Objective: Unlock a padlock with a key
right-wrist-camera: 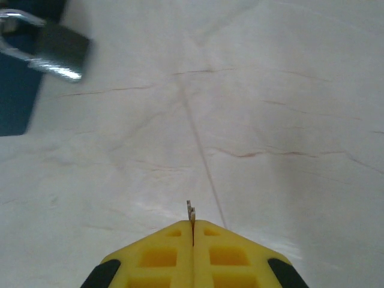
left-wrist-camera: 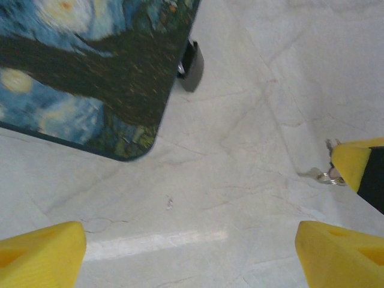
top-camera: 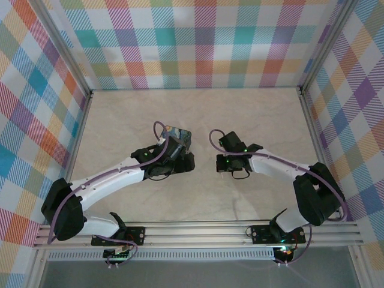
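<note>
- Closest up, on the right wrist cam: the right end effector [right-wrist-camera: 192, 231] has its yellow fingers pressed flat together, pinching the key [right-wrist-camera: 191, 211]. Just the toothed tip pokes out, the rest is buried between the fingers.
- The padlock [right-wrist-camera: 60, 51] sits on the desk [right-wrist-camera: 270, 108] well ahead of it and off to its left. It's blurry, and the shackle is cut off by the frame edge.
- The left end effector [left-wrist-camera: 192, 252] is spread wide with nothing between the fingers.
- Ahead of it, the padlock sits at the right edge of the painting-print box [left-wrist-camera: 90, 72], which hides the shackle. Can't tell if they touch.
- Off to its right there's a small ring [left-wrist-camera: 327, 178] by the other end effector's finger, hard to make out.
</note>
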### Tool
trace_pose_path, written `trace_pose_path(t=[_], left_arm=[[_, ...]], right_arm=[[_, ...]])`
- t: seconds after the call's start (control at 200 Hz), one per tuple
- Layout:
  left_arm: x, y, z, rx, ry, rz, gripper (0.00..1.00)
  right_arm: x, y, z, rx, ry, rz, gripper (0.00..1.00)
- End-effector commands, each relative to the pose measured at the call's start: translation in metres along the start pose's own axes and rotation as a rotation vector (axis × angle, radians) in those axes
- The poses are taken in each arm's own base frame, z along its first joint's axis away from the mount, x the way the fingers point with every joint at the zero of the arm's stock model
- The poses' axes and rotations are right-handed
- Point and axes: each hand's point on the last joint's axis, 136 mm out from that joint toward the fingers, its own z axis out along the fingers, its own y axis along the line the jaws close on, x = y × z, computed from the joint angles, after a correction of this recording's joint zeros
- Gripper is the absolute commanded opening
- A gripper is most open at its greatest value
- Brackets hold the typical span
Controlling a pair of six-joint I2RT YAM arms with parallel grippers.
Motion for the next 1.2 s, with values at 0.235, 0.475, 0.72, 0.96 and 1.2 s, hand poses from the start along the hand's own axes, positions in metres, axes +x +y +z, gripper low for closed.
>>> trace_pose_path(t=[0.235, 0.475, 0.72, 0.96, 1.2], left_arm=[[-0.005, -0.035, -0.012, 0.323, 0.063, -0.166, 0.66], [-0.009, -0.051, -0.010, 0.461, 0.095, -0.367, 0.65], [-0.024, -0.024, -0.007, 0.451, 0.071, -0.802, 0.83], [-0.022, -0.023, -0.002, 0.354, 0.153, -1.009, 0.80], [-0.021, -0.043, 0.015, 0.363, 0.266, -1.059, 0.80]], right_arm=[[-0.011, 0.083, -0.048, -0.535, 0.014, -0.143, 0.07], [-0.032, 0.087, -0.054, -0.569, -0.004, 0.000, 0.07], [-0.047, 0.079, -0.060, -0.498, -0.064, 0.094, 0.08], [-0.067, 0.090, -0.074, -0.547, -0.184, 0.165, 0.06], [-0.079, 0.111, -0.089, -0.591, -0.261, 0.130, 0.05]])
